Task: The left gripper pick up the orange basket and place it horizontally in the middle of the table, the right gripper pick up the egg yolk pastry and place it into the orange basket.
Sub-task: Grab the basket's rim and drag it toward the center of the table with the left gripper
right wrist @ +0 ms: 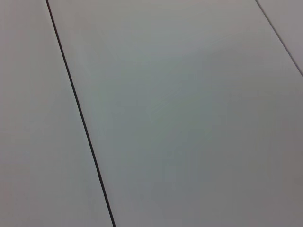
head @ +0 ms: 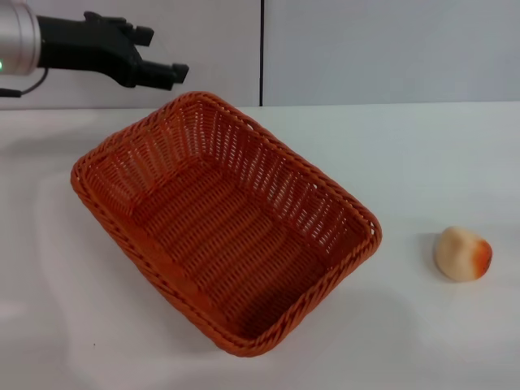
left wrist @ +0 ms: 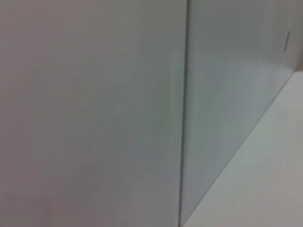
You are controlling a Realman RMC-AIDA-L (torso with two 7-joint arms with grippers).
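- My left gripper [head: 166, 73] hangs in the air just past the far corner of the orange basket [head: 223, 223], holding nothing. Its fingers are open.
- The basket sits diagonal on the table [head: 73, 325], below me and toward the robot's body; nearest to me is its braided far rim.
- Egg yolk pastry [head: 462, 253] lies well apart on my right, beyond the basket's right-hand corner, on bare tabletop.
- Right gripper not in sight; both wrist cameras show only wall panels, save for some tabletop in the left one.
- Risk, as I judge it: gripping the sloped openwork rim off-centre could let the basket swing or slip, since it is wide and I would hold one edge.
- A swinging basket might knock the pastry rolling.
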